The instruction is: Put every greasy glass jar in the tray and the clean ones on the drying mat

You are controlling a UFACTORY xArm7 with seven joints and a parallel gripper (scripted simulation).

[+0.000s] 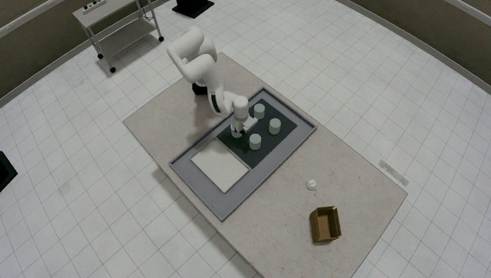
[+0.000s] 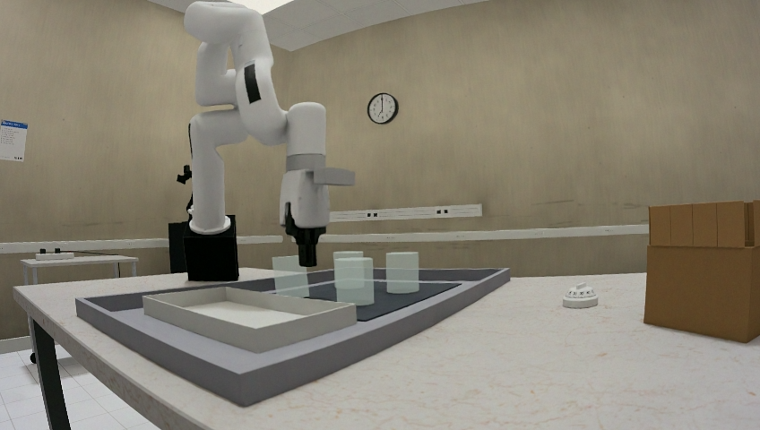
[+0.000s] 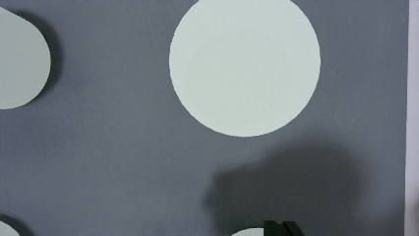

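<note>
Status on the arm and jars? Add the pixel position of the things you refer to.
Gripper [image 1: 242,132] [image 2: 307,264] shut, nothing held, low at the jars. All four jars on mat [image 1: 272,141] [image 2: 427,298] [image 3: 123,162], none in tray [image 1: 220,165] [image 2: 234,308]. Greasy ones: can't tell. No obstruction seen toward tray.

From here I see, in the wrist view, a large pale green round jar top [image 3: 245,64] in the upper middle, and the upper edge cuts it. At the left border there is a second jar [image 3: 22,64], with dark shadow along its right side. Two more pale pieces are partly visible: one [image 3: 7,230] in the lower left corner, another [image 3: 248,232] at the bottom, just beside the dark gripper fingertips. Below the large top, a blurred shadow lies on the grey-blue mat [image 3: 123,133]. A pale strip [image 3: 413,108] runs along the right border.
</note>
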